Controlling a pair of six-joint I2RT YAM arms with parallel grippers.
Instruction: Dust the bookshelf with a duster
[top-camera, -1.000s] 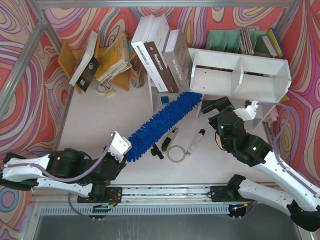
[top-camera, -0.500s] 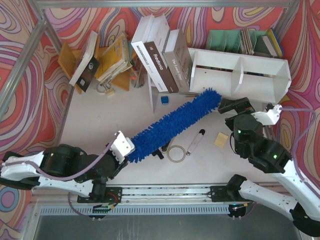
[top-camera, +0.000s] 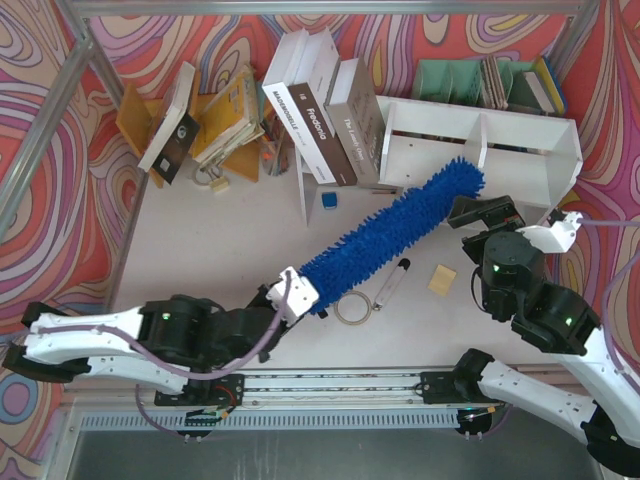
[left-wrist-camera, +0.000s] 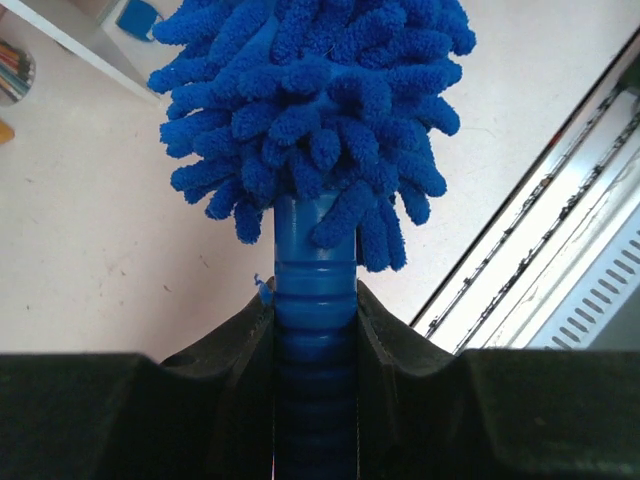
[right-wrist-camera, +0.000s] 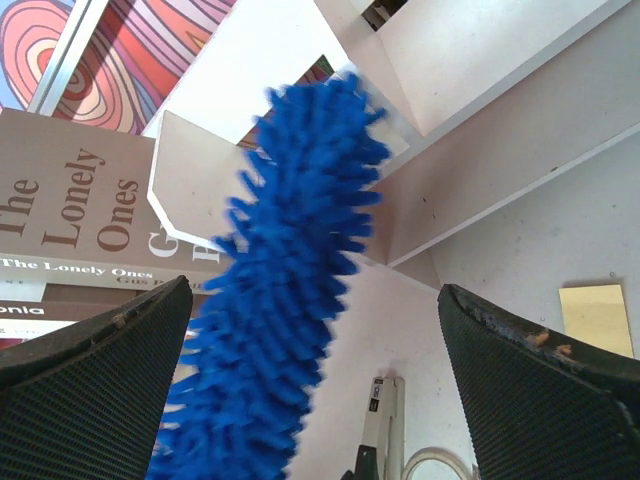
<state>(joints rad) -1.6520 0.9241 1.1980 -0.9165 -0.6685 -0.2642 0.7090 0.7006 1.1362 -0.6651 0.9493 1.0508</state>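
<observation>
Dusting is under way: your left gripper (top-camera: 300, 296), clamped on the shaggy blue microfibre duster (top-camera: 395, 235), has swept it toward 3 o'clock along the white wooden bookshelf (top-camera: 525, 170). Your right gripper (top-camera: 483, 212) stands with jaws apart

The right hand (right-wrist-camera: 315, 288) stands wide open, its two dark ribbed fingers (right-wrist-camera: 90, 400) at the lower corners. Between them rises the blue duster (right-wrist-camera: 285, 270), blurred, its shaggy head slanting up from the bottom edge, nearer the finger at the picture's left; whether it touches that finger cannot be told. Its tip lies in front of the white bookshelf (right-wrist-camera: 500, 140), near a panel edge. Behind, at the left, is a grey book (right-wrist-camera: 70, 215) titled "The Lonely Ones". On the table (right-wrist-camera: 530, 250) lie a yellow card (right-wrist-camera: 600, 318) and a pen (right-wrist-camera: 380, 420).
</observation>
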